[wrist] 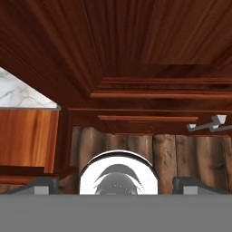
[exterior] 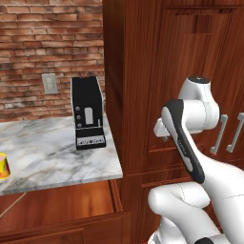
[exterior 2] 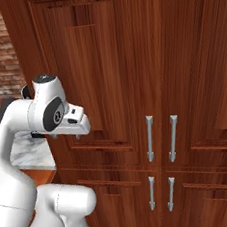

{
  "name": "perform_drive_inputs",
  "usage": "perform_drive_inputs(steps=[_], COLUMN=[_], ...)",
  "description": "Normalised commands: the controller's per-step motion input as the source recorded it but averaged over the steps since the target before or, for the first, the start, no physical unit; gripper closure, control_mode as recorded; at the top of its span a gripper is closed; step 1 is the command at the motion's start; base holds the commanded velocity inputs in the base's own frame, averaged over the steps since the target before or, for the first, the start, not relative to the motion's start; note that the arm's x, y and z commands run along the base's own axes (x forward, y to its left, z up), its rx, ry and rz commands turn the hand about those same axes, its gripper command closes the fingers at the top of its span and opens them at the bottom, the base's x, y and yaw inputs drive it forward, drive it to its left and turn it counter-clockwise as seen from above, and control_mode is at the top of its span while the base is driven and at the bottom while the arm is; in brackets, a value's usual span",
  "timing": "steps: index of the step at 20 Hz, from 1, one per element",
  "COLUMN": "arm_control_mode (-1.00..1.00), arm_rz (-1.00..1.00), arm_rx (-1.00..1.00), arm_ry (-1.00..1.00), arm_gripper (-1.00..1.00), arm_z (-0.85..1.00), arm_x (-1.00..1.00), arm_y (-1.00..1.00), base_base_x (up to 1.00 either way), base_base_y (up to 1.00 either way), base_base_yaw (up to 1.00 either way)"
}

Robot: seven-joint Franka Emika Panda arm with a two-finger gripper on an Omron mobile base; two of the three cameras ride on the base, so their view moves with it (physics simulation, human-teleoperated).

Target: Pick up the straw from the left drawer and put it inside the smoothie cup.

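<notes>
Arm: I see it folded tight over the base, elbow raised, forearm doubled back and down.
Wrist: bent so the hand points down, toward the floor.
Gripper (exterior: 159, 129): I see it short of the wood panels, fingers too small to judge from the base views.
Fingertips (wrist: 43, 185): in my hand view they sit wide apart at the bottom, nothing between them.

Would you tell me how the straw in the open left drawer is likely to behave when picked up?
The straw looks very thin and straight, so it is probably light and could pivot in a pinch. Lying flat in the left drawer, it may roll if nudged.
</notes>
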Motion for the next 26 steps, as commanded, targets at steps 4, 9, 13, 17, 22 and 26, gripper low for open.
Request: perform_drive_inputs(steps=[4, 9, 13, 17, 22, 26], arm_control_mode=[-1.00, -1.00, -1.00, -1.00, -1.00, -1.00], arm_rz=[0.00, 0.00, -0.01, 0.00, 0.00, 0.00], arm_rx=[0.00, 0.00, 0.00, 0.00, 0.00, 0.00], arm_ry=[0.00, -0.01, 0.00, 0.00, 0.00, 0.00], arm_gripper=[-1.00, -1.00, -1.00, -1.00, -1.00, -1.00], arm_z=[-0.06, -0.01, 0.00, 0.01, 0.00, 0.00], arm_x=[-0.56, -0.46, -0.03, 0.00, 0.00, 0.00], arm_y=[0.00, 0.00, 0.00, 0.00, 0.00, 0.00], base_base_x=[0.00, 0.00, 0.00, 0.00, 0.00, 0.00], base_base_y=[0.00, 0.00, 0.00, 0.00, 0.00, 0.00], base_base_yaw=[0.00, 0.00, 0.00, 0.00, 0.00, 0.00])
